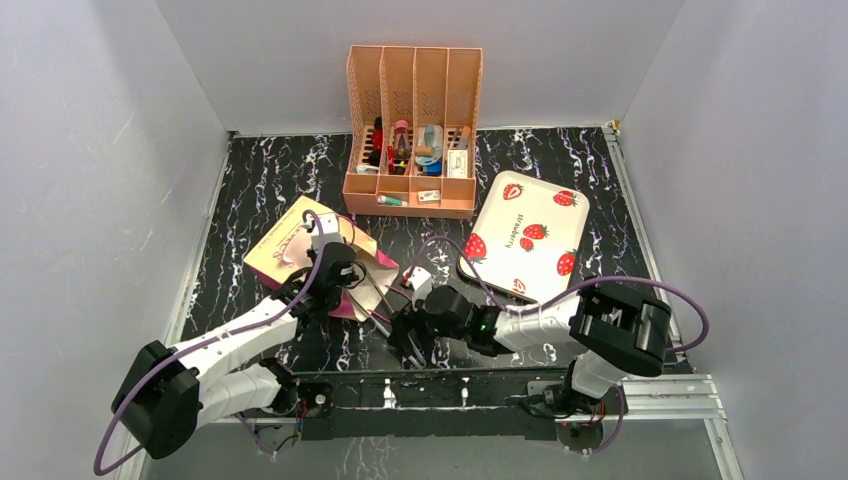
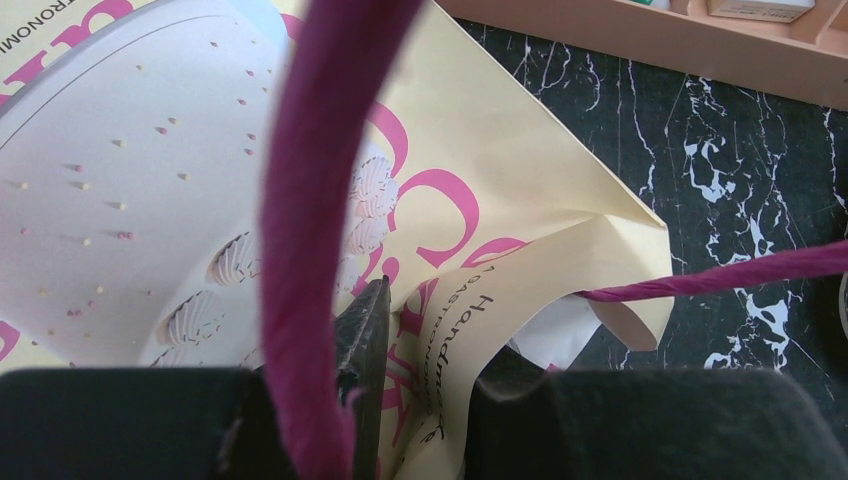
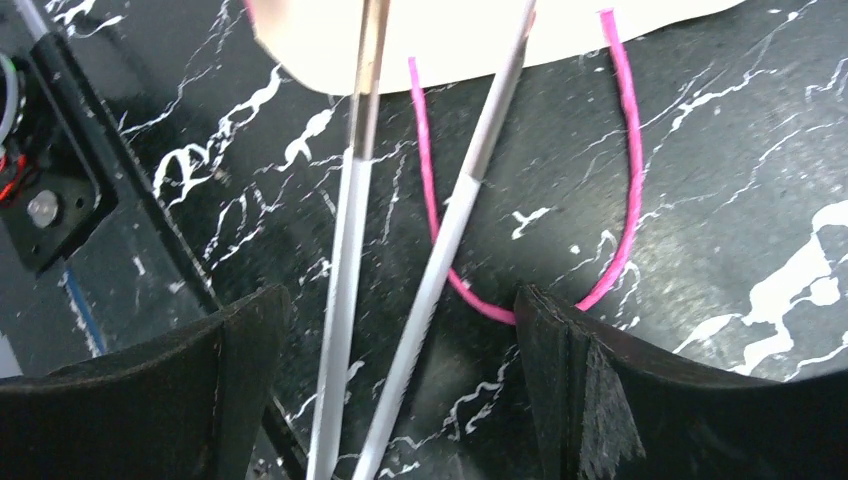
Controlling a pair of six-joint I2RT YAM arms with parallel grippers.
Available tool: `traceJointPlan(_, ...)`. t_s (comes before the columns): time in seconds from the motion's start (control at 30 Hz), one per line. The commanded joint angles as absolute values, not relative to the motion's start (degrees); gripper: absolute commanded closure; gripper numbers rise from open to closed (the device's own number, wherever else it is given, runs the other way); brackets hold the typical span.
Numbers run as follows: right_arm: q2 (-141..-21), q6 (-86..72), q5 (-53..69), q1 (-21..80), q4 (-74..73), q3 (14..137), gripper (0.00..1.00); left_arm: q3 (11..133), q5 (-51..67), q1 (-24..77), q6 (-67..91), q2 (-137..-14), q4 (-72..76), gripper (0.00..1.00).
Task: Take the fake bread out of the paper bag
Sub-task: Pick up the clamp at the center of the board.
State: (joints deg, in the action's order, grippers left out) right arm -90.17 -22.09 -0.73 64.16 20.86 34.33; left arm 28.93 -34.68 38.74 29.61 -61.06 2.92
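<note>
From where I stand, the paper bag [image 1: 290, 240] lies flat on the counter [image 1: 250, 180]. Its long axis runs from the far left down toward the near right, and its mouth gapes at that near-right end with a crumpled lip of paper turned up. No fake bread shows in any view (not on the counter, not on the strawberry tray [image 1: 525, 235], not peeking from the mouth), so I take it to be inside the bag. The left pincer [image 1: 330, 275] sits right on the mouth end. Its wrist view shows one dark finger [image 2: 370, 325] against the printed face beside the folded lip. Whether any paper is nipped I cannot tell, since a thick magenta cord [image 2: 300, 250] crosses close before the lens. The right pincer [image 1: 408, 338] hangs low just off the mouth, to its near right, fingers spread wide apart with nothing gripped. Between them pass two thin silvery rods [image 3: 345, 300] and the loop of a pink cord handle [image 3: 625, 180], both leading up to the bag's pale edge. So the opening faces the right arm, which looks the nearer one for reaching in along the bag's length toward the far left. The left seems placed to hold the lip up.
</note>
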Motion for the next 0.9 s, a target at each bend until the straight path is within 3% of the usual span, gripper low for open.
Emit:
traceJointPlan(0.0,-86.8,-21.1,-4.6,66.4,35.0,30.7,0.18,28.1,-31.5,39.1,30.8,-59.2,2.4,0.97)
traceJointPlan(0.27,-86.1,-20.6,-7.9,69.2,37.2,29.3,0.17,28.7,-30.1,39.2,31.1,-59.5,2.3,0.97)
traceJointPlan(0.87,-104.4,-18.2,-21.2,74.1,51.0,31.8,0.28,29.1,-27.3,39.4,31.3,-58.2,1.8,0.97)
